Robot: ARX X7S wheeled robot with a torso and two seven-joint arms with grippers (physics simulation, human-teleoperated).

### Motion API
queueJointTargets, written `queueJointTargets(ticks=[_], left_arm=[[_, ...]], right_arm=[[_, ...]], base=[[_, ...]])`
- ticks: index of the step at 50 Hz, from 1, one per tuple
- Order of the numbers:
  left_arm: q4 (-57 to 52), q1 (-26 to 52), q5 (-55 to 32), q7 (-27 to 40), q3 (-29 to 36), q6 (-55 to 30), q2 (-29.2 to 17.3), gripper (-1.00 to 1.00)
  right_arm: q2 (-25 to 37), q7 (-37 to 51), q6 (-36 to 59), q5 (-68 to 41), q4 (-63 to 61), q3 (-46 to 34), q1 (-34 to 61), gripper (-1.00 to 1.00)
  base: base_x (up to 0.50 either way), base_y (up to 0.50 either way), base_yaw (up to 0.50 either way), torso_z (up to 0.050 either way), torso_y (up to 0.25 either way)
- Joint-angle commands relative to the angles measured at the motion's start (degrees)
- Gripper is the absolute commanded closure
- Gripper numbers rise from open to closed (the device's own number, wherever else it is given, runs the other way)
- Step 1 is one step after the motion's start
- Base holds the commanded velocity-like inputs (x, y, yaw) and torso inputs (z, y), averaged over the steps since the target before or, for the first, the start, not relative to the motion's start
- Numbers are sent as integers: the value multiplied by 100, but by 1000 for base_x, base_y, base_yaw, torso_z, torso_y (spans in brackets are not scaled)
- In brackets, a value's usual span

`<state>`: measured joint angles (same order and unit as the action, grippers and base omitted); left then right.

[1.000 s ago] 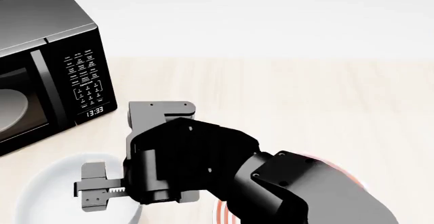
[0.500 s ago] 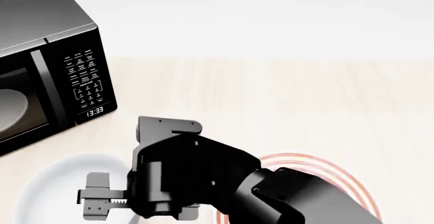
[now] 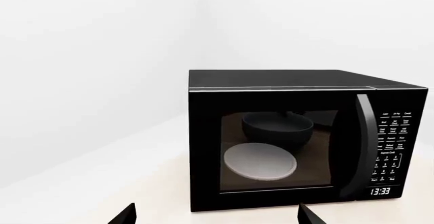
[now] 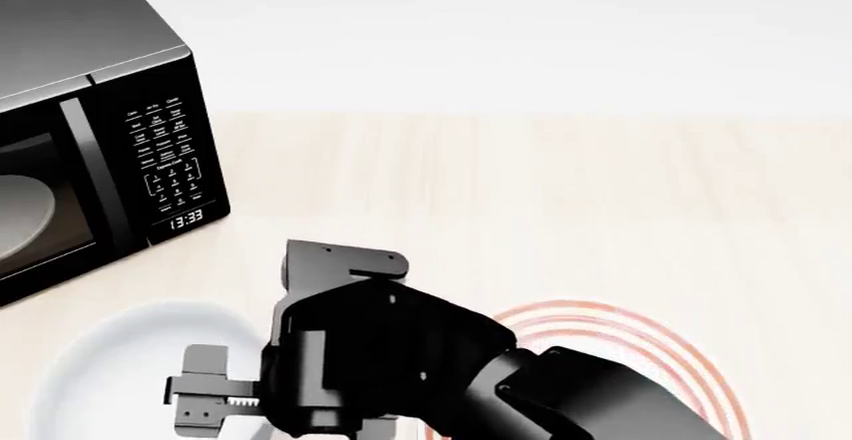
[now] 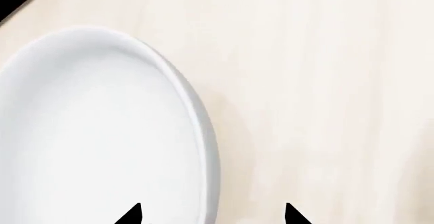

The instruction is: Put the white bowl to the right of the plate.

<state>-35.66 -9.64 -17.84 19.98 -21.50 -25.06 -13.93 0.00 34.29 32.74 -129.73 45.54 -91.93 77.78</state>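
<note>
The robot's right arm is matte black throughout, built of smooth, rounded housings. A flat rectangular black wrist plate at its twelve o'clock end carries small pale screw dots at its corners. Toward nine o'clock sits the grey-black right gripper, with a toothed rack strip along its slide and small round fastener holes. In each wrist view only two black pointed fingertips show; the left pair are equally dark triangles.
</note>
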Motion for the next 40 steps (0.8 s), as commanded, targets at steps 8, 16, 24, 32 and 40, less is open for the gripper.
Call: queueJointTargets(ticks=[8,16,24,32,40], left_arm=[[-39,-59,-33,23,11,57,-21,-100],[-80,-99,-67,34,-12,79,-29,-100],[-92,-123,-75,41,0,109,-35,-100],[-79,-120,-83,54,14,131,-48,-100],[-93,-146,-105,66,4,155,-56,-100]], right_arm=[[0,0,-117,212,-76,5,-203,-100],[0,-64,-119,400,-173,14,-328,-100],[0,-148,-119,479,-212,18,-383,-100],[0,-337,-133,575,-328,25,-393,-100],[0,-229,-283,724,-399,38,-377,100]], base=[[0,0,0,0,0],[0,0,0,0,0],[0,0,0,0,0],[0,0,0,0,0],[0,0,0,0,0]])
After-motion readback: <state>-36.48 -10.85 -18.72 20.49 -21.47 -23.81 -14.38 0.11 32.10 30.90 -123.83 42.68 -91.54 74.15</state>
